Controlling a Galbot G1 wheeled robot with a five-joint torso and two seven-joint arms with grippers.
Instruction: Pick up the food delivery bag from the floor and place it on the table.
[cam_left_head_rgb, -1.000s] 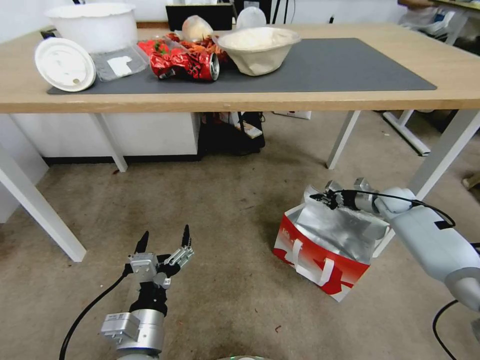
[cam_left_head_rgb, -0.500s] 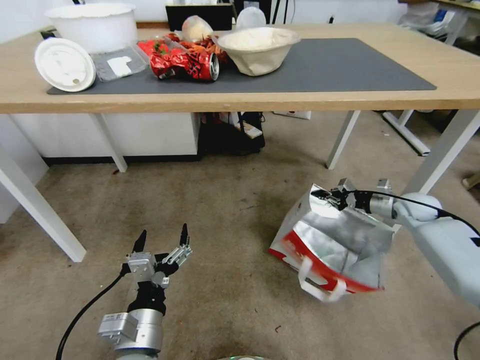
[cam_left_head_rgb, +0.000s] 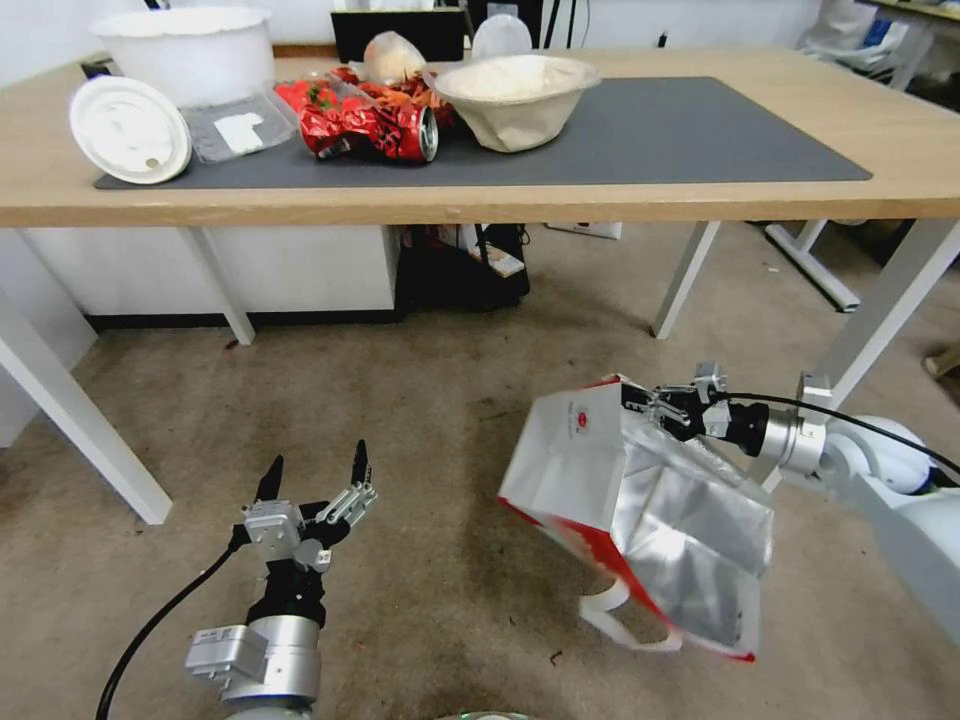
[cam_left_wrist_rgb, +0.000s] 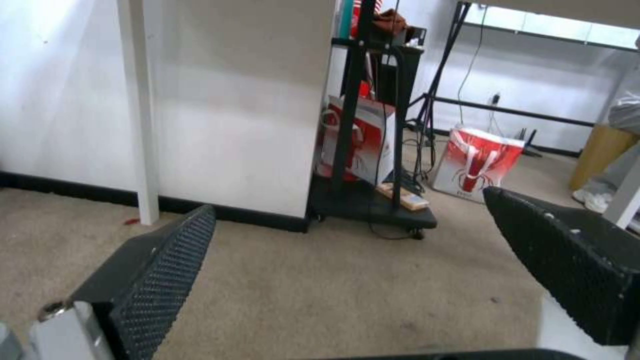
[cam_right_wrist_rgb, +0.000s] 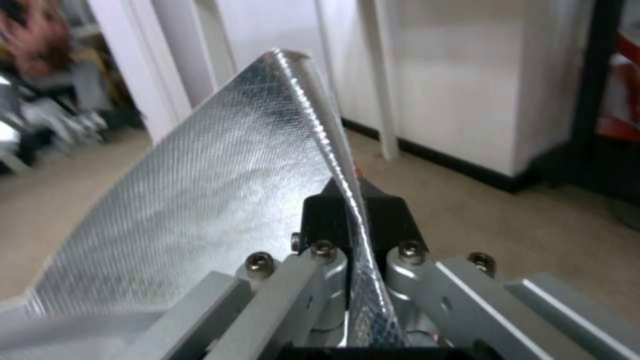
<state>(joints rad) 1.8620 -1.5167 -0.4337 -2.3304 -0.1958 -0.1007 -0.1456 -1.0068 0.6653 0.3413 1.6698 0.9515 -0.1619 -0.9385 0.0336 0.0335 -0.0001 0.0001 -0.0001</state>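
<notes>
Silver foil flashes in the head view as the right gripper pinches the top rim of the food delivery bag, which hangs tilted above the floor, a white strap handle dangling beneath; the table stands beyond, and the left gripper waits low, fingers spread, gripping nothing. Left wrist view: two black textured fingers wide apart over carpet. Right wrist view: black pads clamped tight on the bag's foil edge.

Glossy crinkled foil lines the paper food delivery bag; matt light-wood table, rough floor.
</notes>
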